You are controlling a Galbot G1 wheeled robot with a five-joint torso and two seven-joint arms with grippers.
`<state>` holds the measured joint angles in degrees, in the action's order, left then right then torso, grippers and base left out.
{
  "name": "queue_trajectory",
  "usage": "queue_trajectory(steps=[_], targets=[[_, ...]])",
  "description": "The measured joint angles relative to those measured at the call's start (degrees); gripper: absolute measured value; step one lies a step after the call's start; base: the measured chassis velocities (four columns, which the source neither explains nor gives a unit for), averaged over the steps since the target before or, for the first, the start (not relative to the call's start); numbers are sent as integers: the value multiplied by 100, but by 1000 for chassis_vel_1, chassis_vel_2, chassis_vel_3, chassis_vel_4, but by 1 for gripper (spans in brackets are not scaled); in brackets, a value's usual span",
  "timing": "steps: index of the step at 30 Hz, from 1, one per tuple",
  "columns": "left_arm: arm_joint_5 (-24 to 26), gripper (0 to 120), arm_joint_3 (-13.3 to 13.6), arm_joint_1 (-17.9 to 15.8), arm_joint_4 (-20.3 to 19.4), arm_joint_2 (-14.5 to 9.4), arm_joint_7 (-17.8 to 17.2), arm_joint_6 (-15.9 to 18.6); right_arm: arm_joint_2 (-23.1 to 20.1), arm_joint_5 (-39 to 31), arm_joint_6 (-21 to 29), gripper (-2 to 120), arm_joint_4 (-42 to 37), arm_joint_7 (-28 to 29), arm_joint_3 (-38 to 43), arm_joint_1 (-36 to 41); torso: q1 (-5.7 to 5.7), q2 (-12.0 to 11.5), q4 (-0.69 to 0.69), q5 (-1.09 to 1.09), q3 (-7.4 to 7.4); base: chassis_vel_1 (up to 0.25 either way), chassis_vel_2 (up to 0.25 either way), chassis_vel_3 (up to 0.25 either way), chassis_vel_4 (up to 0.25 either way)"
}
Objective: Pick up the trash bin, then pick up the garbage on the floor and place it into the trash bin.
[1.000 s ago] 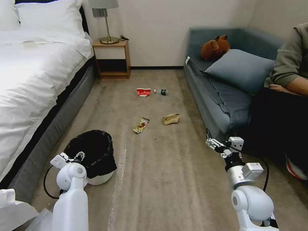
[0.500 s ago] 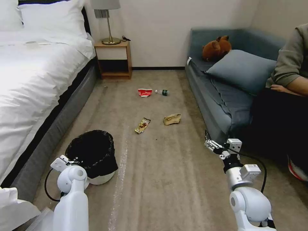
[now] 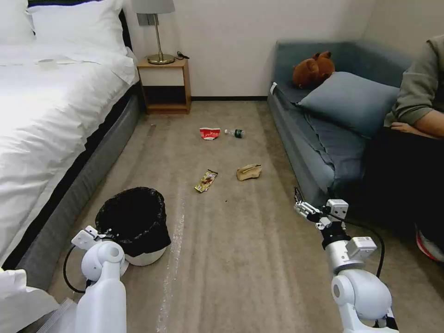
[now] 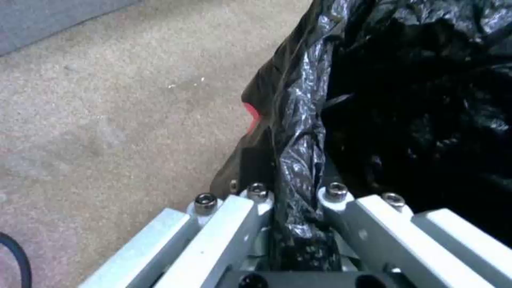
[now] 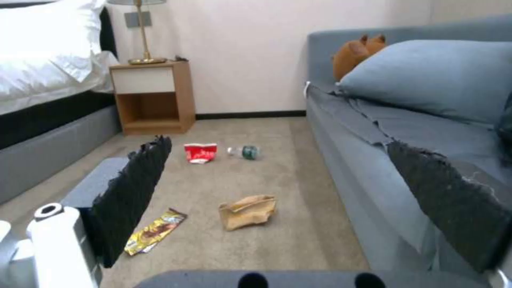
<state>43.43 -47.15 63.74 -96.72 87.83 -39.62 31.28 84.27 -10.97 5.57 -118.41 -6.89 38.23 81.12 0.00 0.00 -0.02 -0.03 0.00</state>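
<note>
The trash bin [image 3: 134, 221], round and lined with a crinkled black bag, stands on the carpet beside the bed. My left gripper [image 4: 296, 192] straddles the bin's near rim [image 4: 299, 132], one finger inside and one outside, shut on the bag-covered edge. Farther along the floor lies the garbage: a brown-gold wrapper [image 3: 206, 180], a tan paper bag [image 3: 248, 171], a crushed red-and-white cup [image 3: 209, 133] and a small bottle [image 3: 236, 133]. My right gripper [image 3: 300, 208] hangs open above the carpet near the sofa's front, its wide-apart pads [image 5: 133, 192] framing the litter.
A white bed [image 3: 51, 115] runs along the left. A wooden nightstand [image 3: 165, 85] with a lamp stands at the back wall. A blue sofa [image 3: 319, 152] with a pillow and plush toy lines the right, with a person seated at its near end. Open carpet [image 3: 240, 259] lies between.
The whole picture has shifted a little, so the camera moved. The left gripper stays on the bin's rim and the right gripper stays open; the litter has not moved.
</note>
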Motion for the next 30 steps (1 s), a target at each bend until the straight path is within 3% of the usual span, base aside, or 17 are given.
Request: queue_trajectory(steps=[5, 6, 8, 9, 13, 14, 20, 22, 30], targets=[[109, 1, 97, 284, -628, -45, 87, 236, -1, 140, -219, 100, 88, 38, 35, 1, 1, -3, -6, -22, 6, 0, 0, 0, 0], [109, 1, 97, 284, -628, -45, 87, 236, -1, 140, -219, 100, 88, 38, 35, 1, 1, -3, -6, -22, 6, 0, 0, 0, 0], [147, 1, 191, 534, -1153, -156, 230, 312, 6, 306, -425, 100, 217, 360, 8, -66, 1, -3, -8, -3, 3, 0, 0, 0, 0], [147, 1, 191, 534, -1153, -156, 230, 312, 6, 306, -425, 100, 217, 360, 8, -66, 1, -3, -8, -3, 3, 0, 0, 0, 0], [135, 1, 300, 1214, -1795, -520, 577, 401, -16, 398, -509, 100, 301, 680, -20, -131, 1, -3, 2, -4, 2, 0, 0, 0, 0], [129, 1, 246, 1442, -2023, -660, 658, 412, -36, 356, -501, 100, 302, 685, -26, -129, 1, -2, 2, -1, 1, 0, 0, 0, 0], [157, 1, 120, 1723, -2370, -840, 738, 410, -50, 181, -648, 100, 375, 502, -68, -132, 1, -2, 1, 2, 1, 0, 0, 0, 0], [235, 1, -83, 2021, -2715, -973, 898, 375, -28, 97, -901, 100, 502, 296, -152, -147, 0, -2, 2, 3, 0, 0, 0, 0, 0], [236, 1, -455, 2069, -2908, -963, 1066, 333, 37, 379, -1266, 100, 817, 164, -271, -259, 1, -1, 2, 3, 0, 0, 0, 0, 0]])
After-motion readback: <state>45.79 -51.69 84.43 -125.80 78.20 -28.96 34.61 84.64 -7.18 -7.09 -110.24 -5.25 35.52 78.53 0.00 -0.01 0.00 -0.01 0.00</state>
